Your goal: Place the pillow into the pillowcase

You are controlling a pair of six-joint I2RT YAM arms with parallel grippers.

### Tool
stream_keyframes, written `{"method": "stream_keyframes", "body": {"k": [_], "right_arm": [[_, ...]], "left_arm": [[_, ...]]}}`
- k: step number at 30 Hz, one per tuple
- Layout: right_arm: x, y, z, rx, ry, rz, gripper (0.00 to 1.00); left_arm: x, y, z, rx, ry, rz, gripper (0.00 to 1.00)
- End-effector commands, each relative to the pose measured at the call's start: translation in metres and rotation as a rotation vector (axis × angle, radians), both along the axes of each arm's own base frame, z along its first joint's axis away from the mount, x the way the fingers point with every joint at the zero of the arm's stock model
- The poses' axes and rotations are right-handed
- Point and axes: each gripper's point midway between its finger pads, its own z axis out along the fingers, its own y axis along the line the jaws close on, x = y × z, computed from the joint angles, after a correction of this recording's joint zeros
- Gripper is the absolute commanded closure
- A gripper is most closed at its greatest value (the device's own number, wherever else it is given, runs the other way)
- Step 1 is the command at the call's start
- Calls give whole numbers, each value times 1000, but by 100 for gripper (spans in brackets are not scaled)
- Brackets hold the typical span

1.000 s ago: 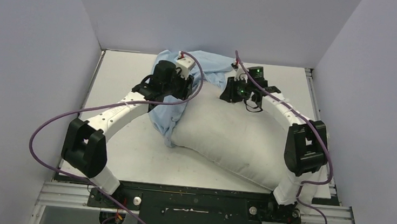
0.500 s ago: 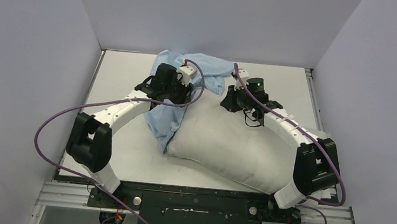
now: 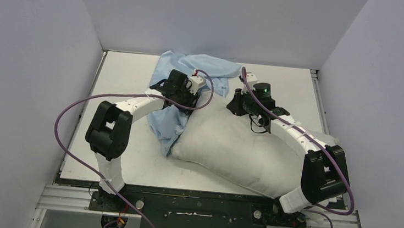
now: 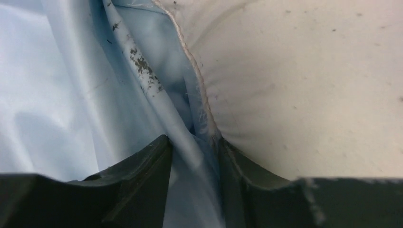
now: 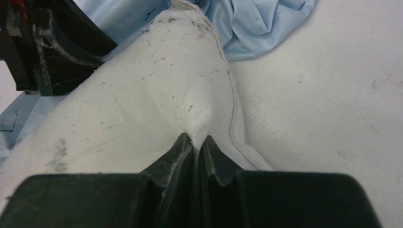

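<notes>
Nearest, the pillow (image 3: pixel 235 150) sprawls across the worktop (image 3: pixel 134 166). Right fingers (image 5: pixel 190 156) pinch tight on its far corner. Left fingers (image 4: pixel 164 159), half-spread, clamp the pillowcase (image 3: pixel 209 68) hem beside it, blue cloth bunched beyond.

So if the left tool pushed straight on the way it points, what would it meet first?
The pillowcase: its blue folds sit between the left tool's fingers and fill the line ahead. The pillow's seamed edge runs just right of that line, so it probably follows; depth is unclear.
</notes>
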Motion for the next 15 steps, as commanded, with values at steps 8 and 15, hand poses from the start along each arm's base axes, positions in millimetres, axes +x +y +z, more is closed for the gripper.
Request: {"method": "stream_keyframes", "body": {"k": [8,15], "right_arm": [[-24,12,7,63,1,109,100],[-37,20,0,70,-21,189,100]], "left_arm": [[20,-34,110,-249,-235,3,100],[8,-44,172,-427,-321,-13,100]]}}
